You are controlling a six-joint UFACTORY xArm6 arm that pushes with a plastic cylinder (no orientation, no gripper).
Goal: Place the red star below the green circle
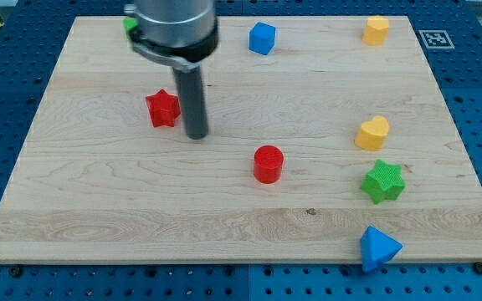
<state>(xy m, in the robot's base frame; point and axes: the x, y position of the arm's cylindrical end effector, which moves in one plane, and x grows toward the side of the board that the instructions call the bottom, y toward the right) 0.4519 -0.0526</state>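
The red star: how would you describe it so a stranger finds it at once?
Look at the wooden board, in its left half, above the middle. The red star lies just to the view's left of my tip. The other red block, a red cylinder, is round and nearer the centre.

Red star (163, 108): small, flat on board, upper-left area, just left of my tip (196, 135), narrow gap, not touching. Green circle (129, 24): only a green sliver visible at top-left edge, mostly hidden behind arm; shape can't be confirmed. Star sits below it, slightly right.
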